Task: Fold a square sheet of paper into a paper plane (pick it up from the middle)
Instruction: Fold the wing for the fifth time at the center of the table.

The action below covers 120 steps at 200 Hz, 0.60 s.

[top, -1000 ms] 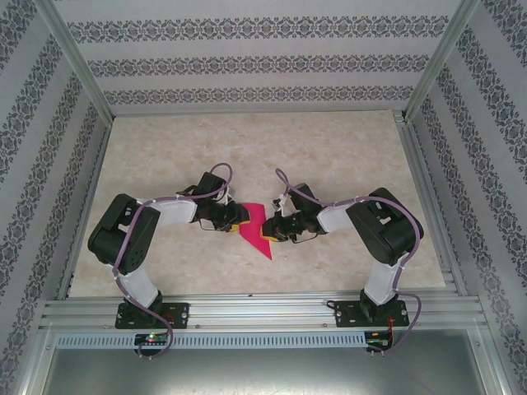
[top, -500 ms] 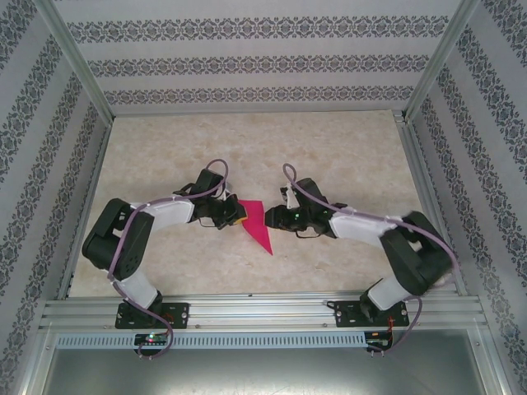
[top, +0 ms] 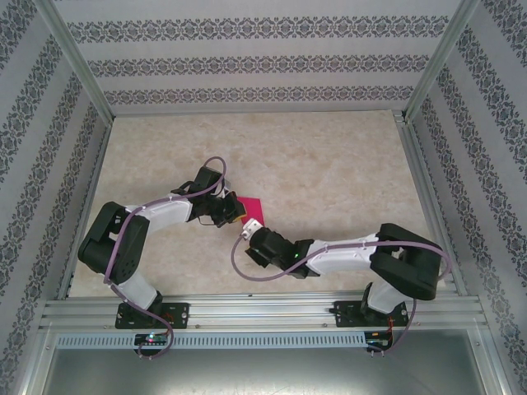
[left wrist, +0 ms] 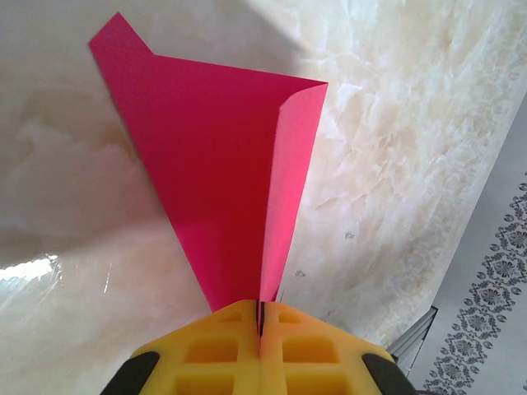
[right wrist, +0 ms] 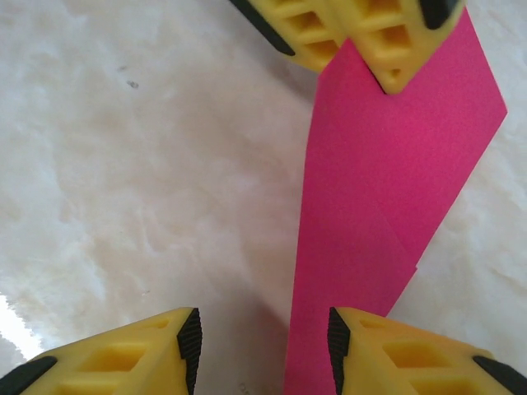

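Note:
The pink paper plane [left wrist: 222, 156] is a folded dart with one sharp point and a raised flap along its crease. My left gripper [left wrist: 259, 317] is shut on the paper's left side, holding the plane over the marble table. From above, the left gripper [top: 237, 216] sits left of the paper plane [top: 250, 205]. My right gripper [top: 249, 231] reaches in from the near side, just below it. In the right wrist view the right gripper [right wrist: 263, 350] stands open. The paper plane [right wrist: 387, 181] has its near edge lying in that gap, by the right finger [right wrist: 342, 350].
The marble table [top: 329, 164] is ringed by aluminium rails [top: 263, 313] at the front and posts [top: 78, 58] at the sides, with patterned walls behind. The left gripper's yellow fingers [right wrist: 362, 33] sit at the top of the right wrist view.
My right arm let go of the paper, opened, and swung from its right side round to the near side. My left gripper closed on the paper's left side and lifted it slightly back.

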Each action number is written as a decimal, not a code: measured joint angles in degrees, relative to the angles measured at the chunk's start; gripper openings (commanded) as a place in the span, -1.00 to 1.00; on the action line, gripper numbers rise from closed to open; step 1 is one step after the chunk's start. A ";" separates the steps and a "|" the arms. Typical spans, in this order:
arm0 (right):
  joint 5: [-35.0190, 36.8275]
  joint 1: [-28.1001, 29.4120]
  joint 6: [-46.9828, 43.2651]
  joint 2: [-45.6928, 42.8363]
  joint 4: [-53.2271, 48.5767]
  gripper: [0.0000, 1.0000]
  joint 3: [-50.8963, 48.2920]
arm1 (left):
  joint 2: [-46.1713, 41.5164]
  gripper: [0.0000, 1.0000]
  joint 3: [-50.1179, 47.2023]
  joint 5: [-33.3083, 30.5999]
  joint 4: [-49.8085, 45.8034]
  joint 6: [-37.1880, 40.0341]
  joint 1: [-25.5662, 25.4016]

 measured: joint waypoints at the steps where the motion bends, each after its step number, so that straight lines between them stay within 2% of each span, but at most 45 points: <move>1: 0.35 0.13 -0.22 0.22 0.00 -0.08 0.11 | 0.00 -0.86 0.00 0.00 -0.02 0.00 0.00; 28: 5.86 0.94 -2.84 3.82 0.96 -0.15 1.99 | 0.00 -0.85 0.00 0.02 -0.04 0.00 0.00; 44: 7.87 0.94 -3.76 4.81 1.42 -0.25 2.38 | 0.00 -0.84 0.00 0.00 -0.04 0.00 0.00; 85: 10.27 0.94 -5.20 7.08 2.16 -0.41 3.13 | -0.02 -0.83 0.00 0.00 -0.04 0.00 0.00; 120: 11.32 0.94 -5.25 7.30 2.29 -0.65 3.13 | -0.02 -0.83 0.00 0.00 -0.24 0.00 0.00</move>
